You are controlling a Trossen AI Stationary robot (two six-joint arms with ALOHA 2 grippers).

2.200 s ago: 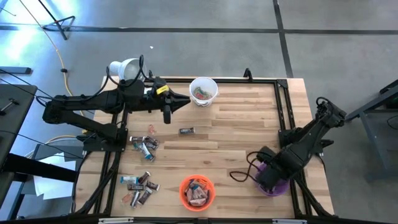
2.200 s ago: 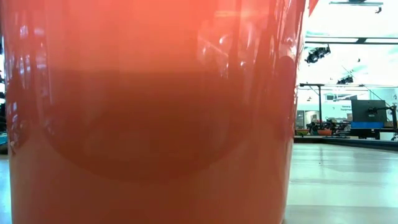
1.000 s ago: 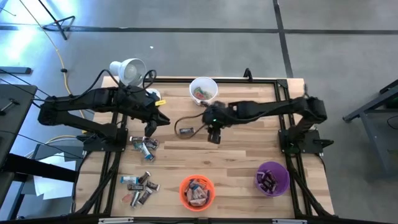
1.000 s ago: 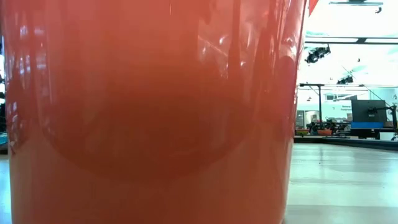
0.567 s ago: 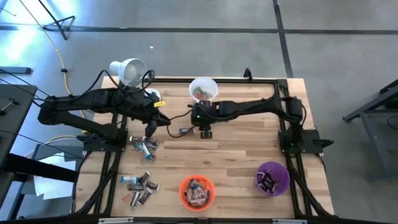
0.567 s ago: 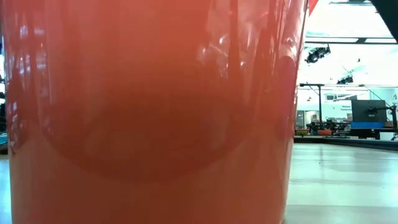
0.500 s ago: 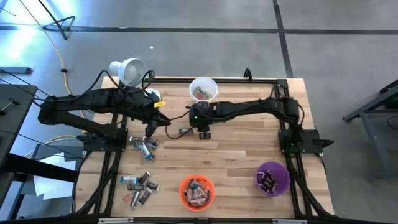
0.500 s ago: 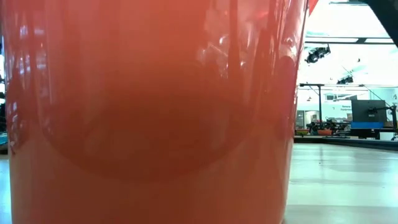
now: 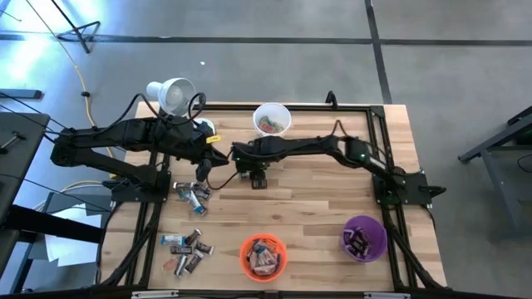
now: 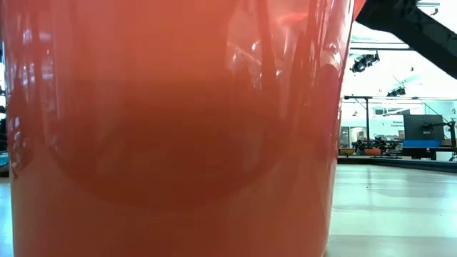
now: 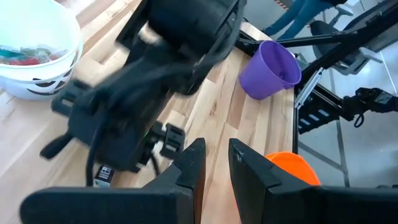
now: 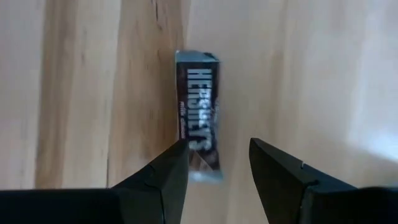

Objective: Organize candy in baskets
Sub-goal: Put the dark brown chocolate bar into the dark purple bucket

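Presently, taking the white basket (image 9: 272,120) as landmark
Right gripper (image 12: 214,163): partly open over a lone dark Hershey's bar (image 12: 199,115), holding nothing; the bar runs lengthwise into the gap, likely lined up for a pinch
Bar: flat on the counter (image 9: 324,195), just in front of the white basket, toward the left arm
Left gripper (image 11: 214,168): beside that spot, fingers narrowly parted and empty, apparently waiting
Loose candy (image 9: 191,194): two heaps well left of and nearer than the white basket
Orange basket (image 9: 263,255), purple basket (image 9: 363,237): at the near edge, both holding pieces
Counter: pale wood planks
Room: grey floor, desk lamp (image 9: 170,93) left of the white basket
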